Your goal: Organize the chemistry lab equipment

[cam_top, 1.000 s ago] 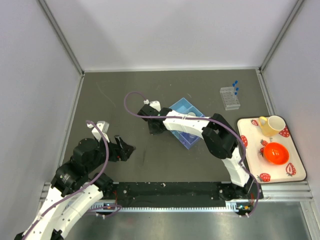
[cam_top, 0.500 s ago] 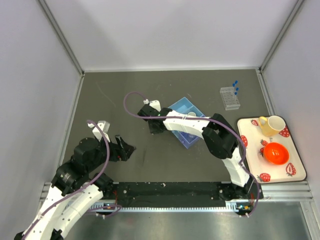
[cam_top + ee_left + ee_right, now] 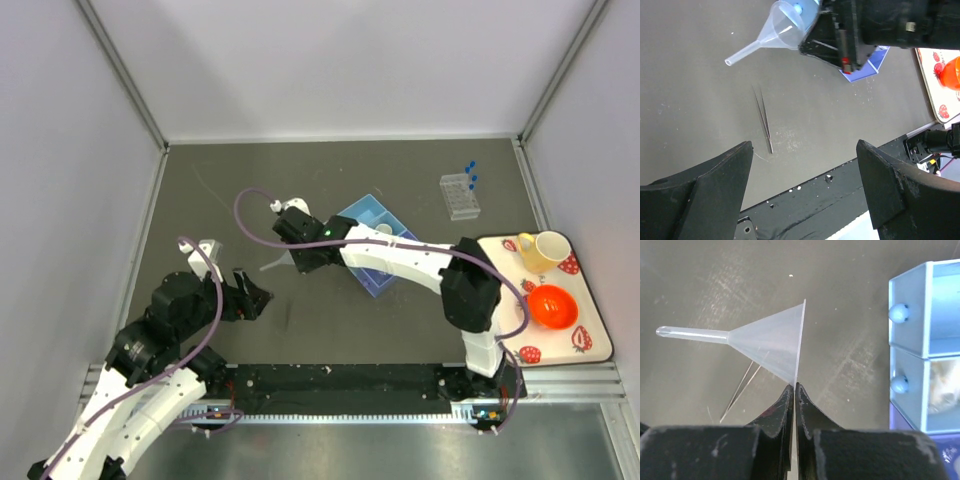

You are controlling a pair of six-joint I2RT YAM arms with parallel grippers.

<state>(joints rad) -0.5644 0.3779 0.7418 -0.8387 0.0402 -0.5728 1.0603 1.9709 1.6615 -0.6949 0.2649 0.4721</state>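
Note:
My right gripper [image 3: 795, 386] is shut on the rim of a small clear funnel [image 3: 765, 340] and holds it above the dark table, spout pointing left. The funnel also shows in the left wrist view [image 3: 782, 30] and faintly in the top view [image 3: 273, 266], left of the right gripper [image 3: 297, 256]. Thin metal tweezers [image 3: 763, 117] lie on the table below the funnel. A clear holed tube rack [image 3: 459, 197] with blue-capped test tubes [image 3: 470, 172] stands at the back right. My left gripper [image 3: 255, 297] is open and empty near the front left.
A blue compartment box [image 3: 378, 240] sits mid-table under the right arm, just right of the funnel [image 3: 930, 300]. A strawberry-patterned tray [image 3: 597, 345] at the right edge holds a yellow mug [image 3: 542, 250] and an orange bowl [image 3: 552, 306]. Walls enclose the table.
The right arm has risen and its gripper has lifted up with the funnel, whose spout now shows. The left arm has hardly moved.

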